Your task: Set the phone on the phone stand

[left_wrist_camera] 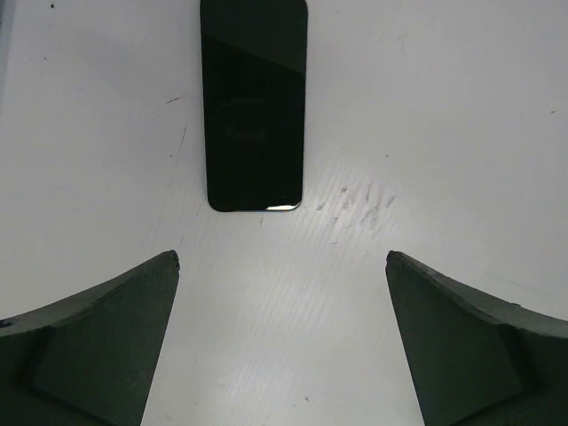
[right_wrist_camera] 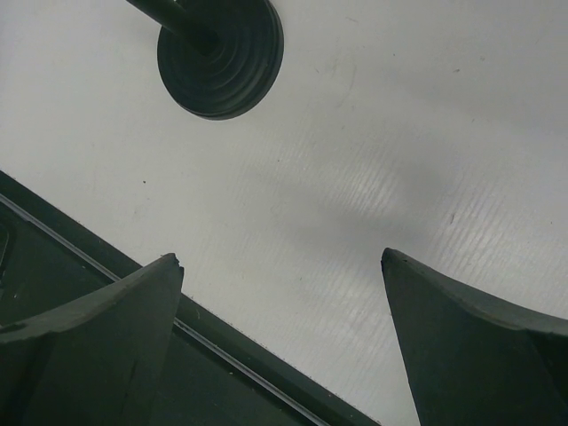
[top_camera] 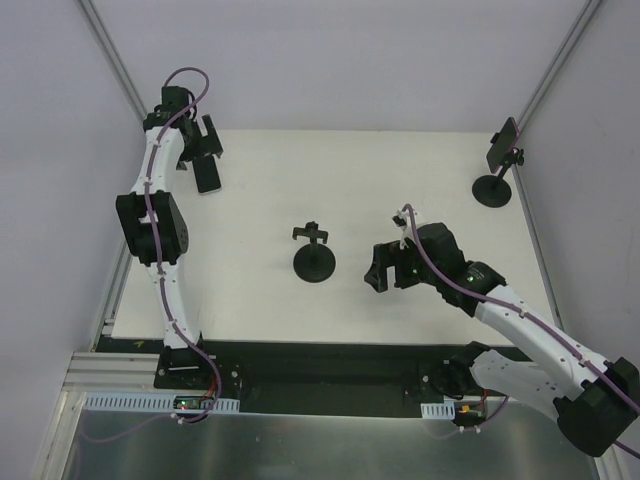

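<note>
A black phone lies flat on the white table at the far left. In the left wrist view the phone is just ahead of my open fingers. My left gripper hovers over the table on the near side of the phone, open and empty. An empty black phone stand with a round base stands mid-table. Its base shows at the top of the right wrist view. My right gripper is open and empty, to the right of that stand, near the table's front edge.
A second black stand at the far right corner holds another phone. The table's front edge and a dark rail lie below the right gripper. Walls close in the table on the left, right and back.
</note>
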